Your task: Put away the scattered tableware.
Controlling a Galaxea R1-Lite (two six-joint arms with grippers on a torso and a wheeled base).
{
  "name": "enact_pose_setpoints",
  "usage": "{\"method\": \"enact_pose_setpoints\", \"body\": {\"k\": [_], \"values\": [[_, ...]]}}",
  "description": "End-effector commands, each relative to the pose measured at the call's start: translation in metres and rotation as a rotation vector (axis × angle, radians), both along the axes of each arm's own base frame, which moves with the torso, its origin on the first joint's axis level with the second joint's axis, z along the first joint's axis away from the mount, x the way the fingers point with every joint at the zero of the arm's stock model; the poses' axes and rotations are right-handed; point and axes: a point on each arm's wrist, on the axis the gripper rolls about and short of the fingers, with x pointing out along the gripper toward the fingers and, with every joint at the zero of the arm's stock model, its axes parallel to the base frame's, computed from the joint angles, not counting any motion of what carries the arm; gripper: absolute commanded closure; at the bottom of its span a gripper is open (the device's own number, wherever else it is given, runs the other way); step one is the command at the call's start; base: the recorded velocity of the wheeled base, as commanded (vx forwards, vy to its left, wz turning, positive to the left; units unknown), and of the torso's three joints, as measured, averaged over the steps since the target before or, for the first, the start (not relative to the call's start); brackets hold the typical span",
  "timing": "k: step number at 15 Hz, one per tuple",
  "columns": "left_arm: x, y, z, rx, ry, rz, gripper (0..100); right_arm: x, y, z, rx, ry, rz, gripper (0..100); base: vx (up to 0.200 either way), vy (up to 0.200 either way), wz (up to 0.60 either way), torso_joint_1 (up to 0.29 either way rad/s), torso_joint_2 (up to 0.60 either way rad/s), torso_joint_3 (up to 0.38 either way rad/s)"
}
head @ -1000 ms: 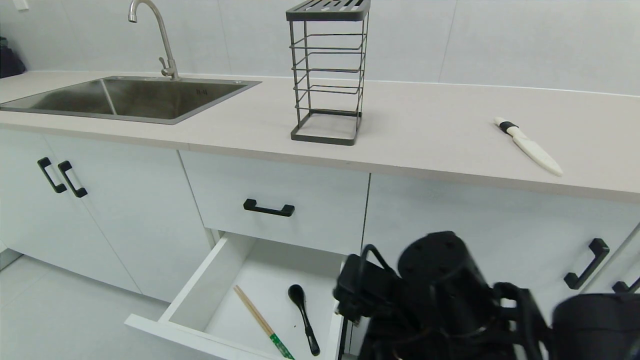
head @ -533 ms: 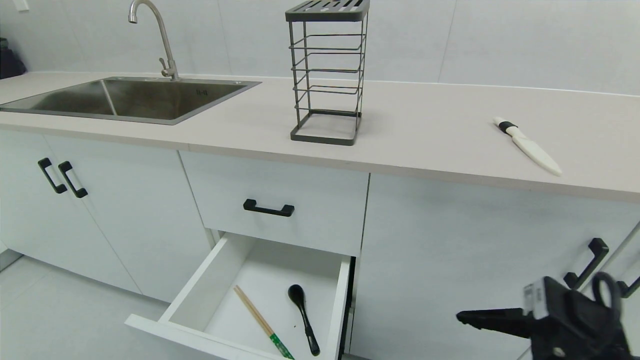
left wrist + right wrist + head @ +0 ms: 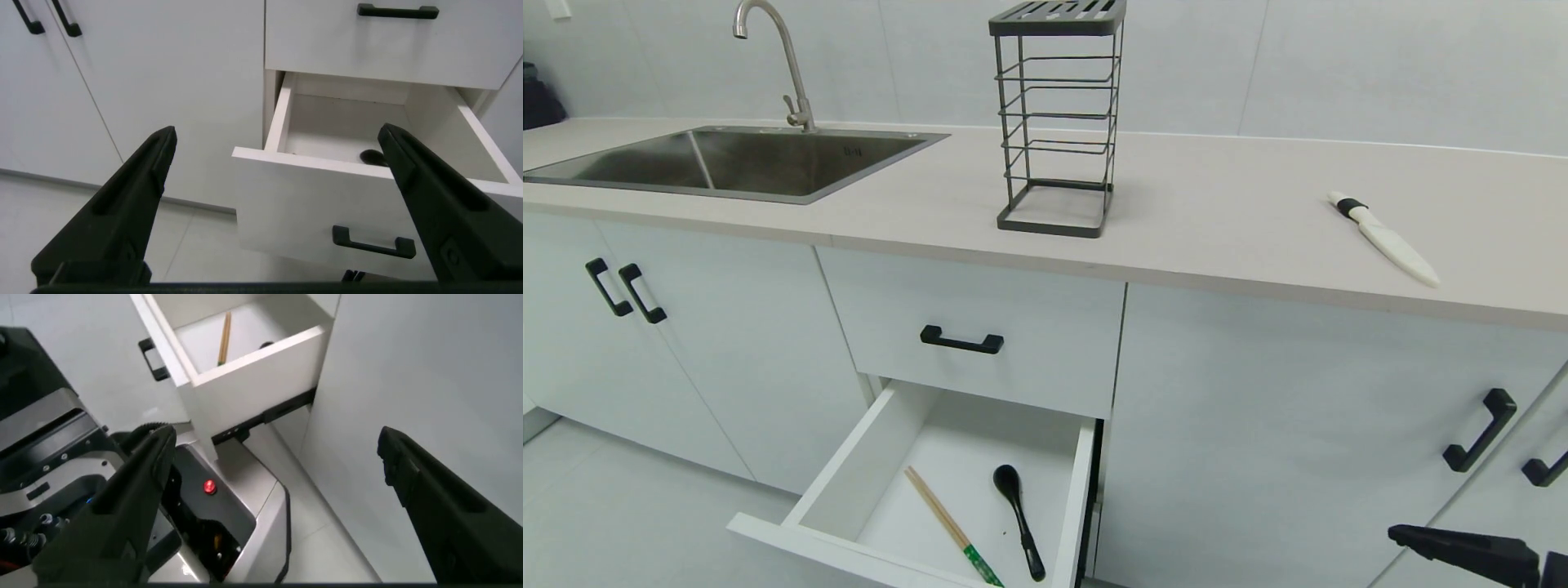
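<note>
Chopsticks [image 3: 947, 523] and a black spoon [image 3: 1018, 523] lay in the open drawer [image 3: 833, 482] as the right end effector [image 3: 276, 439], spread and empty like the left end effector [image 3: 276, 135], pulled back from it, leaving only the white knife [image 3: 1384, 238] on the counter [image 3: 1217, 204] awaiting storage.

This is a kitchen, most likely a home one. A stainless steel sink [image 3: 645, 159] with a tall curved faucet [image 3: 795, 77] is set into a long pale table [image 3: 1217, 204] that runs along a wall [image 3: 1339, 73] of large light tiles. Below it stand white cabinets [image 3: 727, 351] with black bar handles [image 3: 961, 340]. One low drawer [image 3: 849, 457] is pulled out, and wooden chopsticks [image 3: 943, 518] and a black spoon [image 3: 1018, 514] lie inside. On the table stand a dark wire rack [image 3: 1058, 15] and, well apart from it, a white knife [image 3: 1388, 239] lying flat.
</note>
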Motion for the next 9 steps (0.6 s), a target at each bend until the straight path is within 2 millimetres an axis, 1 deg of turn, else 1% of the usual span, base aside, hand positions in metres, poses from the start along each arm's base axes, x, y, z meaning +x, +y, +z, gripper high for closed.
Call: {"method": "enact_pose_setpoints", "body": {"k": [1,4,6,8,9], "values": [[0.000,0.000,0.000,0.000,0.001,-0.001,0,-0.007,-0.009,0.001,0.035,-0.046,-0.029,0,0.000,0.000,0.00,0.000,0.00,0.000],[0.000,0.000,0.000,0.000,0.000,-0.001,0,-0.017,-0.022,-0.007,0.060,-0.084,-0.111,0,0.000,0.000,0.00,0.000,0.00,0.000],[0.000,0.000,0.000,0.000,0.000,-0.001,0,-0.023,-0.029,-0.005,0.095,-0.137,-0.166,0,0.000,0.000,0.00,0.000,0.00,0.000],[0.000,0.000,0.000,0.000,0.000,-0.001,0,-0.032,-0.039,0.001,0.149,-0.238,-0.281,0,0.000,0.000,0.00,0.000,0.00,0.000],[0.000,0.000,0.000,-0.002,0.000,-0.003,0,-0.041,-0.045,0.002,0.178,-0.311,-0.361,0,0.000,0.000,0.00,0.000,0.00,0.000]]}}
